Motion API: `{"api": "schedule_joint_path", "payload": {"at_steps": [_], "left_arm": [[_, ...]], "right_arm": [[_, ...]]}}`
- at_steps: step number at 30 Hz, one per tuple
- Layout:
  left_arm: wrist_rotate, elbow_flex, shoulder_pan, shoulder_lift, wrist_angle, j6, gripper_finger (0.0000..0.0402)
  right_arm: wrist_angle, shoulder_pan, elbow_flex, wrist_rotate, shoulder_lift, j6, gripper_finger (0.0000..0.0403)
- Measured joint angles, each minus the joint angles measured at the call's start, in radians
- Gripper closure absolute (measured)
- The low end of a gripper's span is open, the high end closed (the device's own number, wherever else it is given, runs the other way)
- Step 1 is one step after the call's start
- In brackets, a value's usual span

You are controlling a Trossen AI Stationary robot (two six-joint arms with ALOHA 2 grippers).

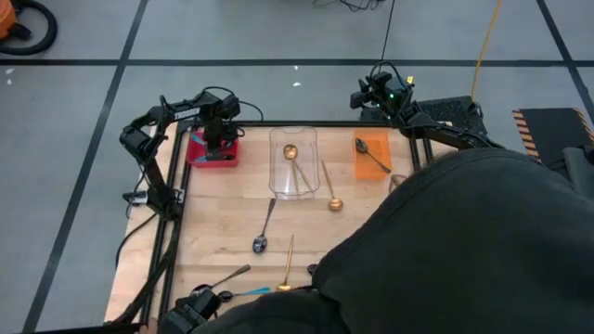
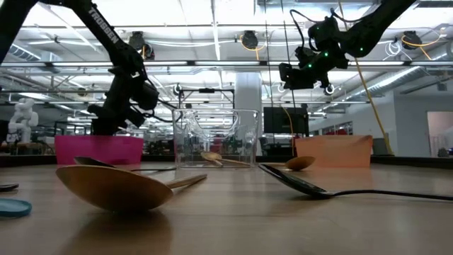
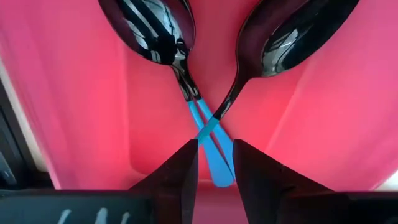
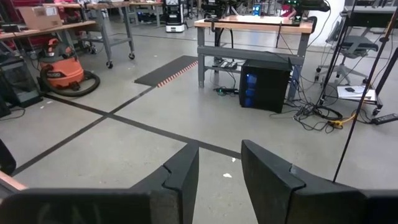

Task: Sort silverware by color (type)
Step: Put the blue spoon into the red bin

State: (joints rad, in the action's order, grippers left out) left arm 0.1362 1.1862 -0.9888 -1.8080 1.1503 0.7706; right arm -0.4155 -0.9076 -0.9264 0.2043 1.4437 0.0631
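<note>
Three spoons with dark bowls and light blue handles point(image 3: 208, 134) lie crossed inside the pink bin point(image 1: 212, 150), bowls on its floor. My left gripper point(image 3: 216, 144) points down into the bin, open, its fingers standing on either side of the handle ends. My right gripper point(image 4: 219, 148) is raised beyond the table's far right corner point(image 1: 364, 93), open, holding nothing and facing the room. A gold spoon point(image 1: 291, 154) lies in the clear container point(image 1: 293, 176). A dark spoon point(image 1: 371, 156) lies in the orange bin point(image 1: 373, 169).
Loose on the wood are a gold spoon point(image 1: 330, 189), a dark spoon point(image 1: 264, 228), another gold one point(image 1: 288, 265), a dark one point(image 1: 228, 276) and a blue-handled one point(image 1: 249, 292). A person's dark sleeve point(image 1: 464, 250) covers the table's near right part.
</note>
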Motion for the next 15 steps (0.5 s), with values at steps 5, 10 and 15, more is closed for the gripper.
{"api": "schedule_joint_path", "payload": {"at_steps": [5, 10, 15], "left_arm": [[0.003, 0.000, 0.000, 0.000, -0.006, 0.004, 0.0293], [-0.001, 0.000, 0.000, 0.000, -0.015, 0.006, 0.0293], [-0.001, -0.010, 0.000, 0.000, -0.017, 0.012, 0.0293]], "right_arm": [[0.002, -0.006, 0.000, 0.001, 0.000, 0.000, 0.0289], [0.002, -0.010, 0.000, 0.001, 0.000, 0.001, 0.0289], [0.006, -0.010, 0.000, 0.002, 0.000, 0.002, 0.0289]]}}
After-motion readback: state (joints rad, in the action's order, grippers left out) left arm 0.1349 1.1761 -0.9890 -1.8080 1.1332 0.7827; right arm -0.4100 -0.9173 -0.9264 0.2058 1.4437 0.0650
